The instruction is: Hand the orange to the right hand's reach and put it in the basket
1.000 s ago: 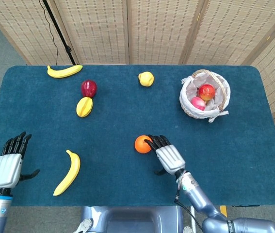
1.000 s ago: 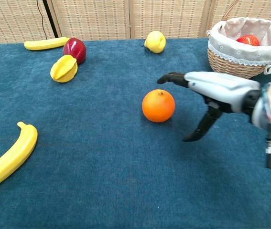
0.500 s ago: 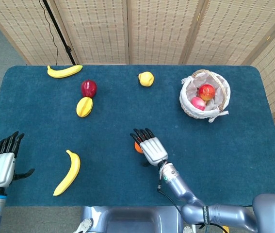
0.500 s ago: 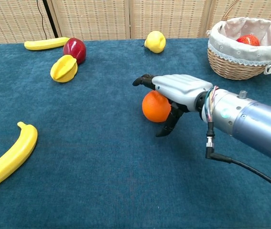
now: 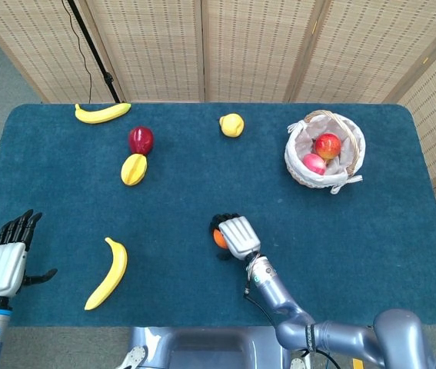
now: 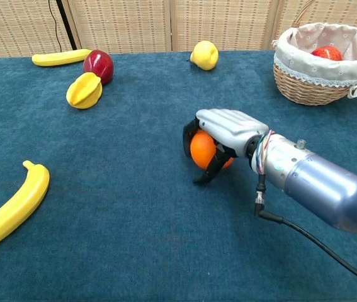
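1. My right hand [image 6: 219,135] is wrapped around the round orange fruit [image 6: 204,149], with dark fingers [image 6: 189,133] curled over the far side and the thumb down on the near side.
2. From the head camera I see only a bit of orange peeking out at the 9 o'clock side of my right hand [image 5: 237,236]. The orange sits near the middle of the desk [image 5: 371,231] with the blue cloth top, a little toward the near edge. I cannot tell if it is lifted off the cloth.
3. My left hand [image 5: 6,257] is at the near left corner of the desk. Its fingers are apart and point to 12 o'clock, and it holds nothing.
4. The woven basket with a white cloth lining [image 5: 324,150] is well apart from the orange, toward 1 o'clock. It holds a red apple [image 5: 327,144] and a pink fruit [image 5: 314,163].
5. A long yellow banana [image 5: 108,273] lies between my two hands.
6. Toward 11 o'clock from the orange, a dark red apple [image 5: 141,140] touches a yellow star fruit [image 5: 133,169]. Another yellow banana [image 5: 102,113] lies at the far edge.
7. A small yellow lemon-like fruit [image 5: 231,124] sits at 12 o'clock from the orange.
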You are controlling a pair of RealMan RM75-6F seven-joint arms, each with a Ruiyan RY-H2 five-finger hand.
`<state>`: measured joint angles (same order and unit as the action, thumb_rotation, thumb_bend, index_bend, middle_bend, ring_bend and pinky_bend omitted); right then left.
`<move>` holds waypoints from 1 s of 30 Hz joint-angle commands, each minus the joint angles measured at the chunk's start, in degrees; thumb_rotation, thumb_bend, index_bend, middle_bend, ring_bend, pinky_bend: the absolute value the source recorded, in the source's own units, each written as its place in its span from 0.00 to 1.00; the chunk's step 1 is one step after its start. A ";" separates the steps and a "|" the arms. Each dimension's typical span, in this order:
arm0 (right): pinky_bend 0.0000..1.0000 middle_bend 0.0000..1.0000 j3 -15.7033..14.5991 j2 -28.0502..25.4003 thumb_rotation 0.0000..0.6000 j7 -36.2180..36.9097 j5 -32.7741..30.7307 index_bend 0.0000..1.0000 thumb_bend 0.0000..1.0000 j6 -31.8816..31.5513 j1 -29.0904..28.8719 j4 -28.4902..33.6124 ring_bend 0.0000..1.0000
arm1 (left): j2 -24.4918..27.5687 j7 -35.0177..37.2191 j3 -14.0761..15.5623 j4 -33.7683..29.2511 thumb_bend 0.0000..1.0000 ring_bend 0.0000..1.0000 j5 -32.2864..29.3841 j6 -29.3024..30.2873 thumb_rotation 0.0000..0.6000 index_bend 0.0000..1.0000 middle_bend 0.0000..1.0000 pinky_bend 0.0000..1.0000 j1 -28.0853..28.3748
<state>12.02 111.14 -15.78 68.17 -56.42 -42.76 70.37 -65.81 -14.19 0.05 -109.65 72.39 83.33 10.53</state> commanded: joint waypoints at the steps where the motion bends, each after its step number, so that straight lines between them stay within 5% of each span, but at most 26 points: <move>1: 0.80 0.64 -0.46 1.22 1.00 3.22 2.28 0.75 0.18 -1.82 0.84 -2.48 0.71 | 0.06 0.11 -0.18 -0.03 0.00 0.00 -0.04 -0.43 1.00 0.00 0.00 0.05 -0.07; 14: 0.83 0.64 1.02 -4.97 1.00 -1.23 0.12 0.75 0.21 -3.56 2.85 4.90 0.74 | -0.31 -0.54 -0.90 0.27 0.00 0.00 -0.48 -2.37 1.00 0.00 0.00 0.05 -0.04; 21: 0.83 0.64 7.17 -11.90 1.00 -2.63 0.45 0.75 0.21 -8.14 2.65 11.34 0.74 | -0.80 -1.53 -1.27 0.40 0.00 0.00 -0.78 -3.10 1.00 0.00 0.00 0.05 0.04; 30: 0.83 0.64 11.69 -17.40 1.00 -7.05 -3.54 0.75 0.21 -3.74 -1.67 12.92 0.74 | -1.27 -2.24 -1.51 0.66 0.00 0.00 -1.64 -4.74 1.00 0.00 0.00 0.05 0.41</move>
<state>23.14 94.29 -22.27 65.37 -61.02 -43.81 83.41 -67.05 -16.39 -1.45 -109.00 70.79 78.64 10.92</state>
